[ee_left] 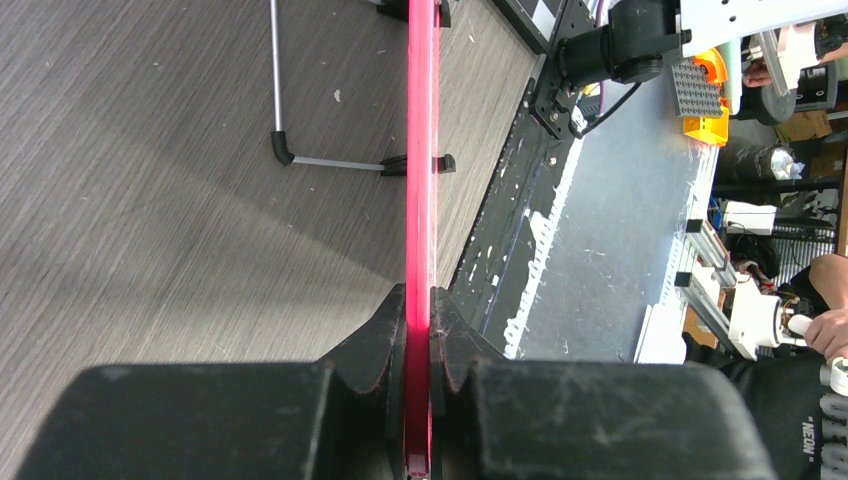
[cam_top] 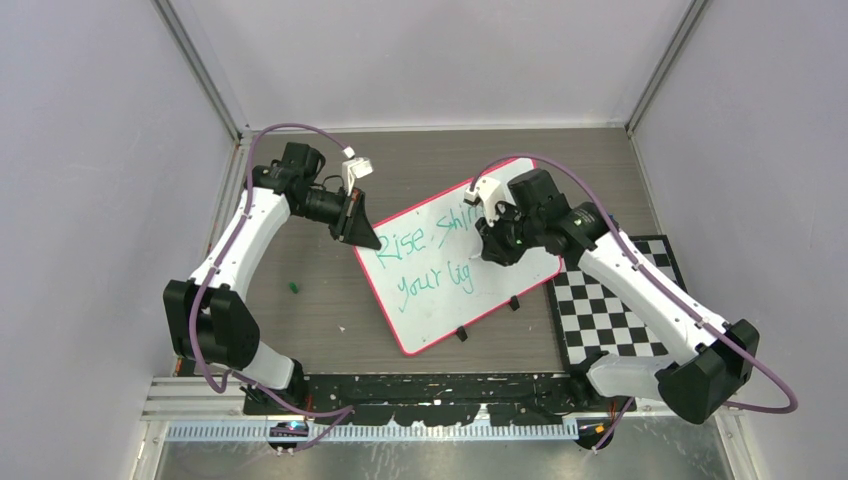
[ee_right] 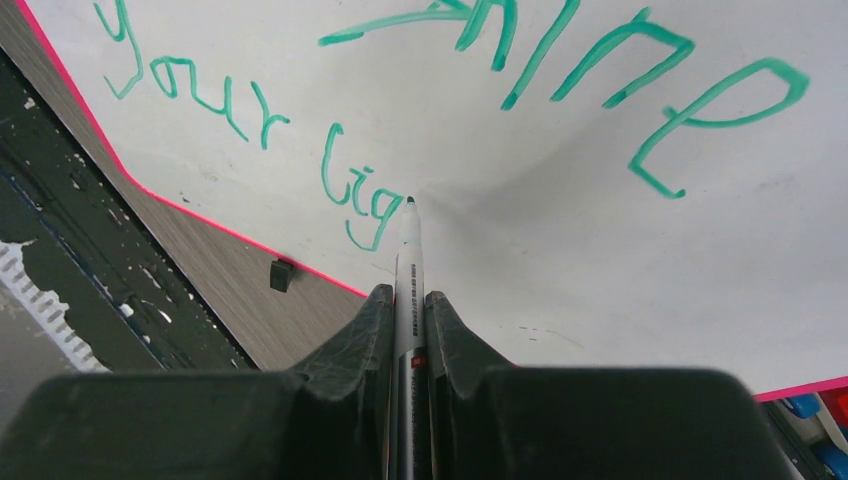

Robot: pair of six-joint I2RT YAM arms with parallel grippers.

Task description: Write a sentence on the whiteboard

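The whiteboard (cam_top: 440,295) lies tilted mid-table, white with a pink-red rim. Its sentence (cam_top: 425,262) is teal handwriting, "Rise, shine" above "your lig". My left gripper (cam_top: 362,238) is shut on the board's left rim, seen edge-on as a red strip (ee_left: 421,180) between the jaws. My right gripper (cam_top: 492,247) is shut on a marker (ee_right: 408,265); its dark tip touches the board just right of "Lig" (ee_right: 352,195). The word "shine" (ee_right: 590,70) runs across the top of the right wrist view.
A black-and-white checkerboard mat (cam_top: 610,310) lies right of the board under the right arm. Small black clips (cam_top: 462,334) sit along the board's near edge. A small green bit (cam_top: 294,287) lies on the table at left. The black base rail (cam_top: 430,385) runs along the near edge.
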